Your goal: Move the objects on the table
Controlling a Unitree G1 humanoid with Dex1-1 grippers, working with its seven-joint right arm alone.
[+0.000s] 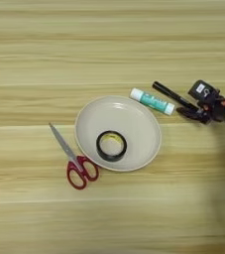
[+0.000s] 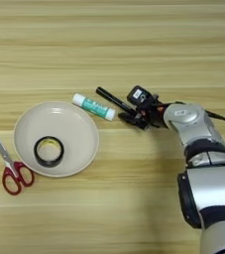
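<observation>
The marker pen lies slanted on the table, its far tip pointing up and to the left and its near end between the black fingers of the right gripper, which are opening; any white print on its barrel is too small to read. Just beside it on the left lies the white-and-green glue stick, roughly parallel to the pen; its green label carries lettering that cannot be made out. The glue stick's left end comes close to the rim of the round beige plate, and whether it touches the rim cannot be told. Inside the plate, slightly left of its middle, the black ring of tape lies flat with its yellowish core showing. The red-handled scissors lie closed on the table left of the plate, blades pointing up and to the left, the handles right against the plate's rim. The silver forearm reaches up from the lower right corner. Broad bare wood stretches above the pen and below the plate, and none of the things lies near a picture edge except the scissors in the right eye view.
</observation>
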